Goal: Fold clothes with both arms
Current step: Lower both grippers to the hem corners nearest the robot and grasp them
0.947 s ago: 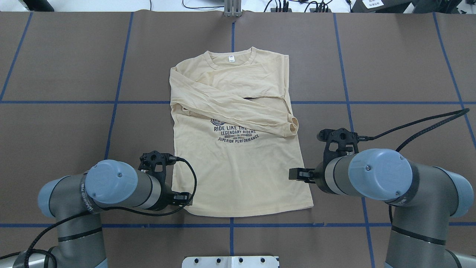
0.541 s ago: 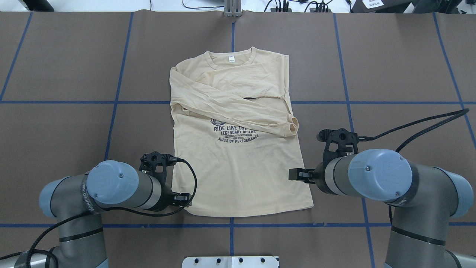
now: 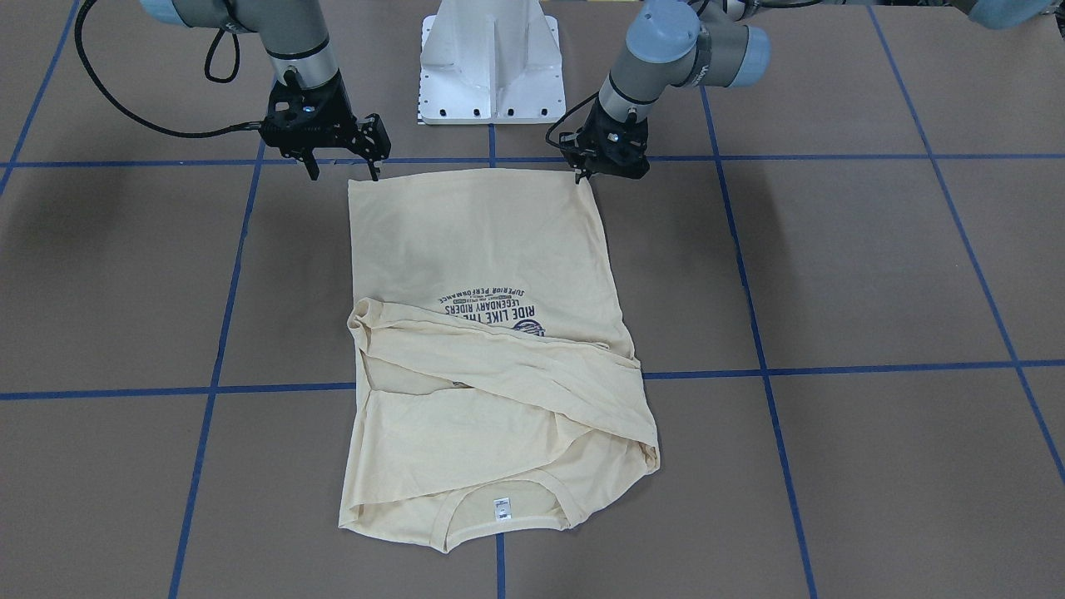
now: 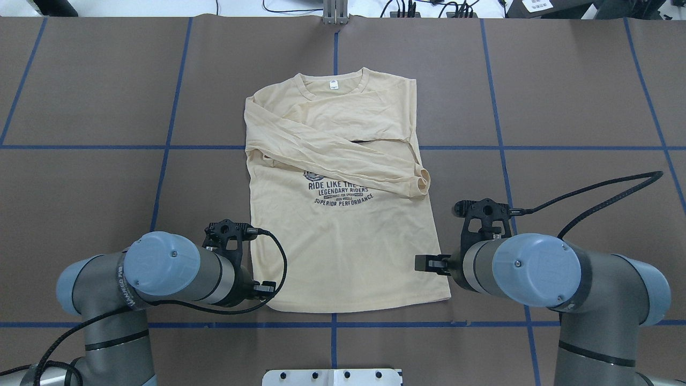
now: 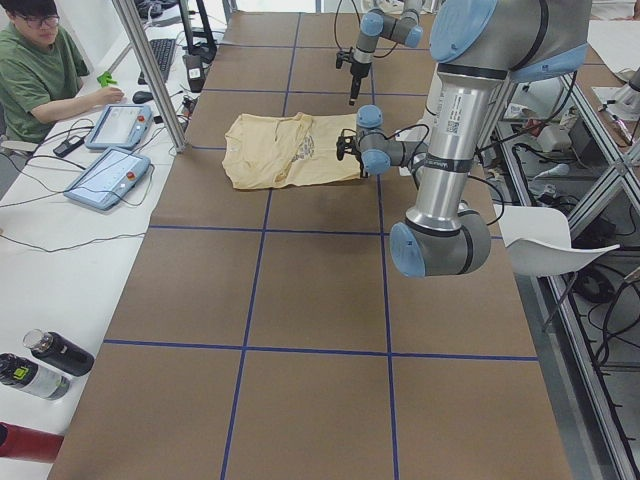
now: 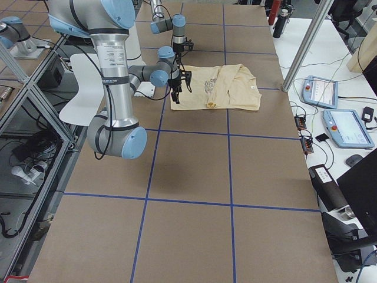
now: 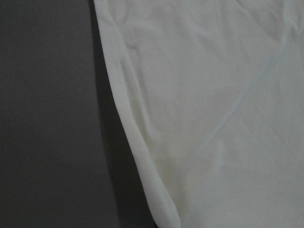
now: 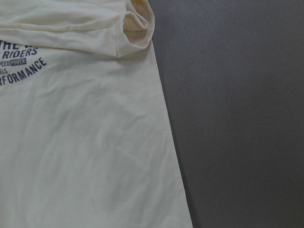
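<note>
The clothes are one pale cream long-sleeved T-shirt (image 4: 343, 252) lying flat, print up, collar far from me and both sleeves folded across the chest. Its hem (image 3: 474, 179) lies toward my base. My left gripper (image 3: 610, 173) hangs over the hem's left corner, and its jaws are closed on it. My right gripper (image 3: 344, 173) is open just above the other hem corner, which sits between its two fingers. The overhead view mostly hides both grippers under the wrists. In the left wrist view the shirt's curved edge (image 7: 142, 156) shows. A sleeve cuff (image 8: 137, 21) appears in the right wrist view.
Brown table covering with blue tape lines (image 4: 332, 324). The white pedestal base (image 3: 491, 62) stands just behind the hem. A seated person (image 5: 40, 70), control tablets (image 5: 105, 175) and bottles (image 5: 40, 365) occupy the side bench beyond the table's far edge.
The right arm has drawn back toward the base along the shirt's right edge, closer to the hem corner. The left arm has shifted slightly the same way. The shirt has not moved.
</note>
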Action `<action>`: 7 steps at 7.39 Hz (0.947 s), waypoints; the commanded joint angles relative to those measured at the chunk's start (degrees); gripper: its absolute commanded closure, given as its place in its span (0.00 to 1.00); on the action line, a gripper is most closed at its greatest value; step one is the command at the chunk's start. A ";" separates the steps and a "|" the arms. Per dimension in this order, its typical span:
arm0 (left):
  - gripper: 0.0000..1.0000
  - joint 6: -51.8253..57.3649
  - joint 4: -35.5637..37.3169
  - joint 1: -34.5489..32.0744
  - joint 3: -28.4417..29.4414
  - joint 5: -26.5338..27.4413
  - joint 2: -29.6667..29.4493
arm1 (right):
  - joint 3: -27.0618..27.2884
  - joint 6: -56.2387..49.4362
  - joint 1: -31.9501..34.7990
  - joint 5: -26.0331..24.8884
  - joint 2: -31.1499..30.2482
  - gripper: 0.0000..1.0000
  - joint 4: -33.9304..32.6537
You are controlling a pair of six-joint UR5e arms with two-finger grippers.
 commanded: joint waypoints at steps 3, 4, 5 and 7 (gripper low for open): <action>1.00 -0.59 0.09 0.00 -1.91 -0.08 -0.64 | -1.00 5.00 -6.62 -7.01 -7.33 0.33 9.37; 1.00 -0.59 0.09 0.00 -2.27 -0.08 -0.64 | -1.78 5.00 -6.80 -7.19 -7.27 0.42 10.11; 1.00 -0.59 0.09 0.00 -2.27 -0.17 -0.64 | -3.36 5.08 -7.06 -7.54 -6.57 0.46 10.11; 1.00 -0.59 0.09 0.00 -2.27 -0.17 -0.64 | -3.55 5.17 -7.59 -8.07 -6.48 0.48 10.11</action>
